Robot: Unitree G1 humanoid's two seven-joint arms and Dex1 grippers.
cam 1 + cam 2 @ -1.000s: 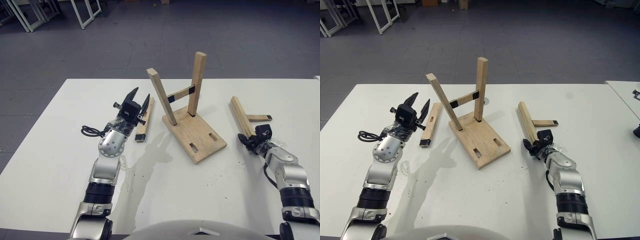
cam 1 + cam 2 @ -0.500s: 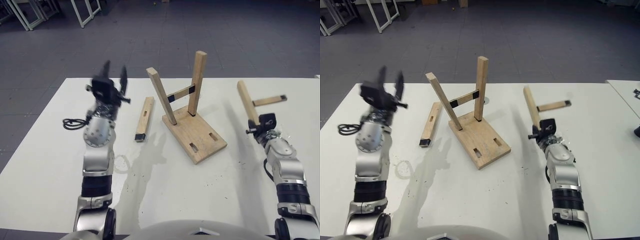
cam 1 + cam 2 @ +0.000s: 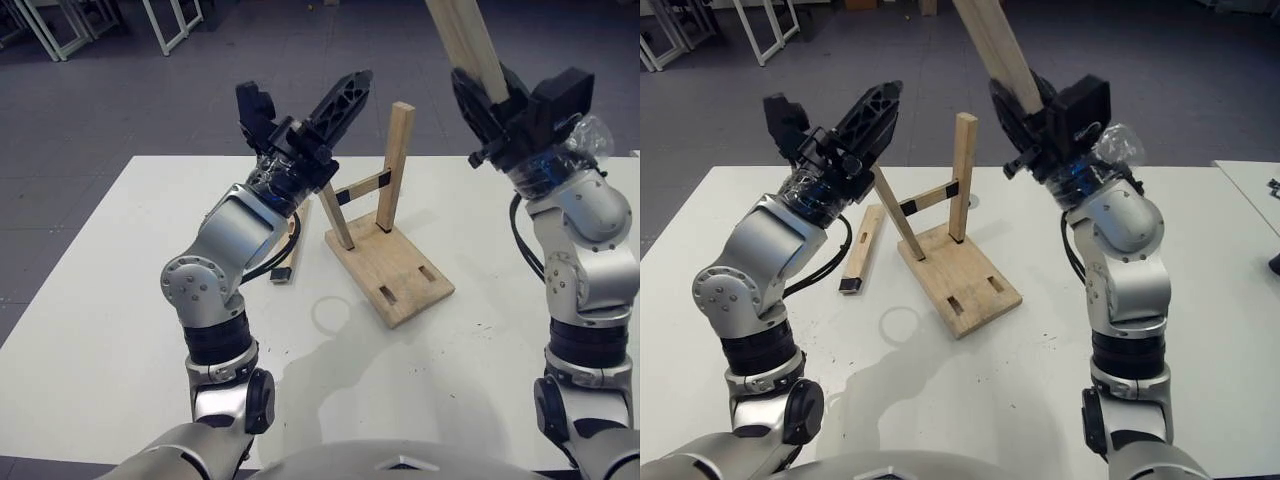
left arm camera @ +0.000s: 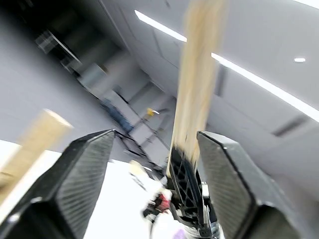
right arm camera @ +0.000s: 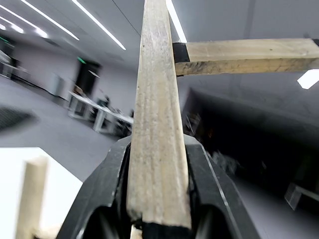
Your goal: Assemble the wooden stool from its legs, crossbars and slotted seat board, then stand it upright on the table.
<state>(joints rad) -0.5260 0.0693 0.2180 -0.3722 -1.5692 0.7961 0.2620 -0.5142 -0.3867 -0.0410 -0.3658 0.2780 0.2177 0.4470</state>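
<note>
- The board (image 3: 390,268) lies flat near the middle of the table (image 3: 100,300), toward its far edge.
- Two legs stand in the slots at the board's far end: the upright leg (image 3: 962,175) and the tilted leg (image 3: 898,215), which leans toward the left edge.
- A crossbar (image 3: 930,198) joins these two legs.
- Two slots (image 3: 387,293) at the board's near end are open.
- A loose leg (image 3: 862,248) lies flat on the table just left of the board.
- The right hand (image 3: 495,95) is raised over the table's right side, clenched on the held leg (image 5: 158,114), which points up and carries a second crossbar (image 5: 244,57) sticking out sideways.
- The left hand (image 3: 305,90) is raised over the left side, in front of the tilted leg's top, fingers (image 4: 84,184) spread and grasping nothing.
</note>
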